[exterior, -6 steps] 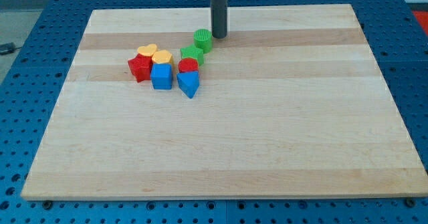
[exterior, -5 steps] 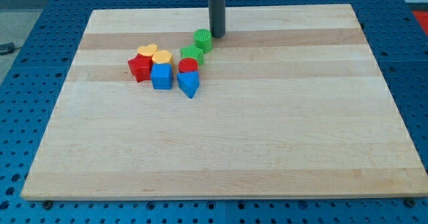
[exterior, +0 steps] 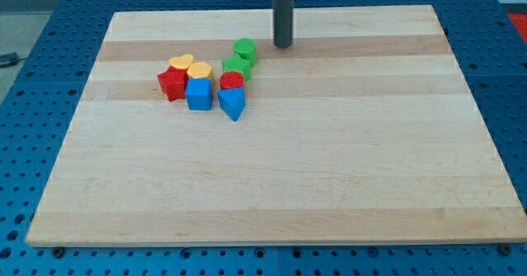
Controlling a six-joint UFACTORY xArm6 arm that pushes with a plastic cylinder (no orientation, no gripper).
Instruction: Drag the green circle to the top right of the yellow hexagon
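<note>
The green circle (exterior: 245,49) sits near the board's top middle, touching the green star-like block (exterior: 235,66) below it. The yellow hexagon (exterior: 200,71) lies to its lower left, beside a yellow heart (exterior: 181,63). My tip (exterior: 283,44) stands just to the right of the green circle, with a small gap between them. A red block (exterior: 172,83), a blue cube (exterior: 198,95), a red round block (exterior: 231,81) and a blue wedge-like block (exterior: 233,103) cluster below.
All the blocks form one tight cluster at the upper left middle of the wooden board (exterior: 329,161). The board lies on a blue perforated table (exterior: 510,78).
My tip has moved to the view's right, away from the green circle. The green circle has shifted slightly left and down. The other blocks have not moved.
</note>
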